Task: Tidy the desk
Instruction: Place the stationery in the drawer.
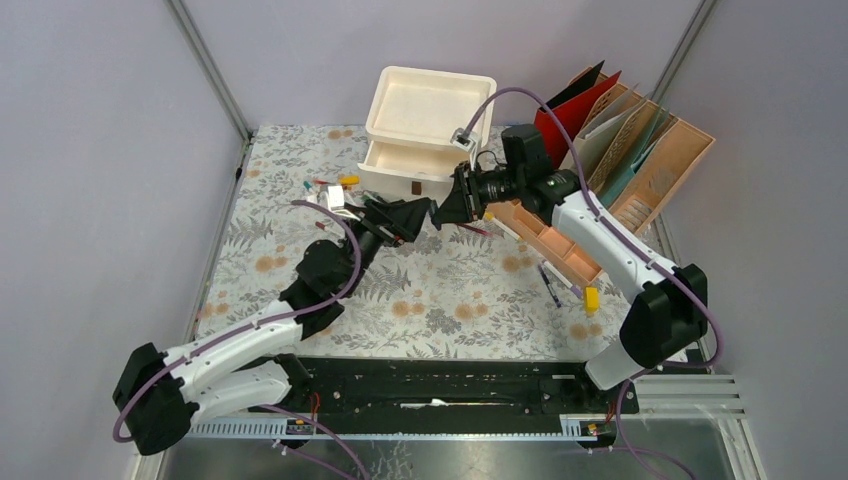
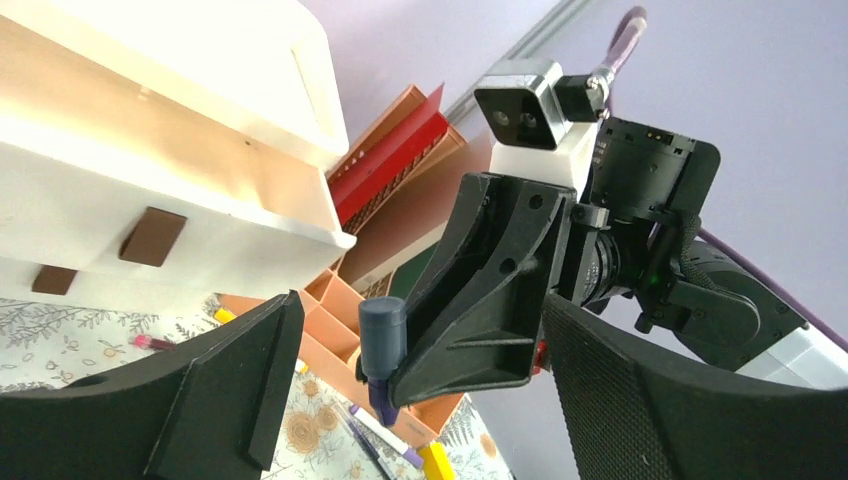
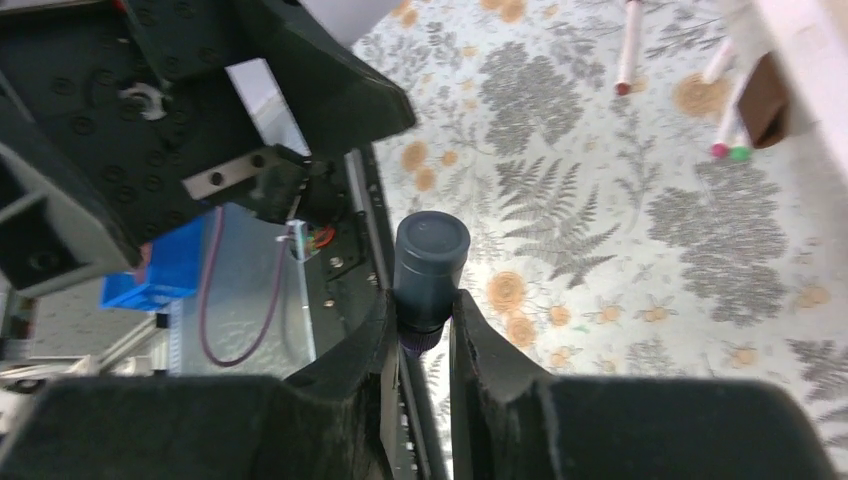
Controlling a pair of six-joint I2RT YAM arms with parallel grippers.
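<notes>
Right wrist view: right claw [image 3: 420, 322] pinches a dark-capped marker [image 3: 431, 258], while left claw [image 2: 420, 400] gapes wide, empty.

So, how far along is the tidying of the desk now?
Partly done, it seems: folders stand in the rack. In hand: the right gripper is shut on a capped marker, and the left gripper is open beside it. Left: loose pens by the orange tray and more pens by the white drawer unit lie on the desk.

showing white links and black joints on left arm [image 1: 232, 346] and right arm [image 1: 610, 245], trailing purple cables [image 2: 630, 22], wearing textured black fingers [image 2: 640, 400].
</notes>
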